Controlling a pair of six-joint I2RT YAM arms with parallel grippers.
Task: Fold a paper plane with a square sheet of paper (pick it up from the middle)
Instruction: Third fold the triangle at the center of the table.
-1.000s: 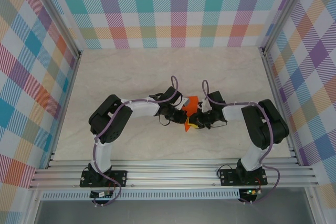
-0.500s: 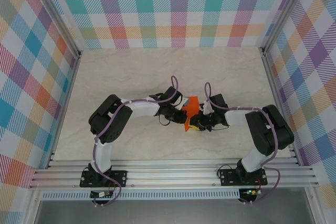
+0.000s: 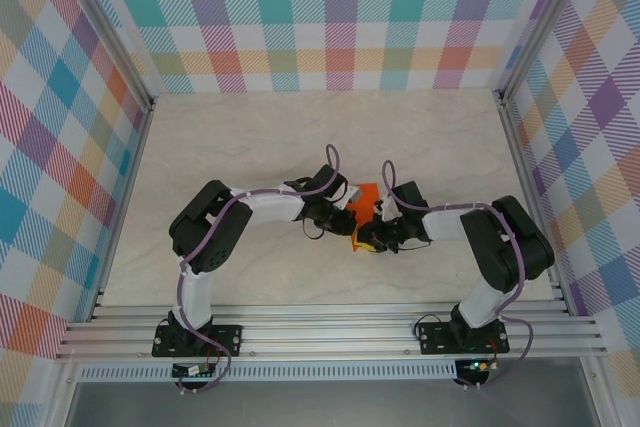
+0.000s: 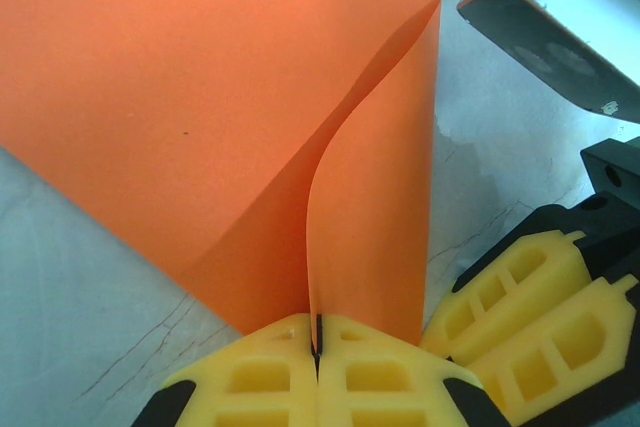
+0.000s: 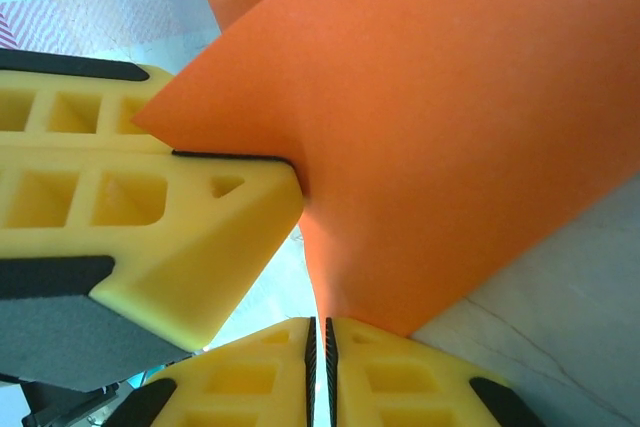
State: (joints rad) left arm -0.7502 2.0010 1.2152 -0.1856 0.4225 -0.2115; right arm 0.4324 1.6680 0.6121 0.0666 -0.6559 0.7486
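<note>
The square sheet of paper (image 3: 365, 196) is bright orange and folded, raised between both arms at mid-table. In the left wrist view the paper (image 4: 200, 97) forms two flaps meeting at a curved crease that runs down into my left gripper (image 4: 318, 347), shut on it. In the right wrist view the paper (image 5: 450, 97) narrows into the thin slit of my right gripper (image 5: 320, 342), shut on its lower edge. The left gripper (image 3: 349, 217) and right gripper (image 3: 371, 237) almost touch. The left fingers (image 5: 150, 197) clamp the sheet close beside the right jaws.
The right gripper's yellow fingers (image 4: 530, 317) sit just right of the left jaws. A grey metal part (image 4: 560, 27) of the right arm hangs above them. The marble tabletop (image 3: 250, 137) is walled by plaid panels (image 3: 70, 147), with an aluminium rail (image 3: 330, 332) at the near edge.
The right wrist has edged slightly toward the near edge of the table. The paper has tilted slightly. The left arm has held still.
</note>
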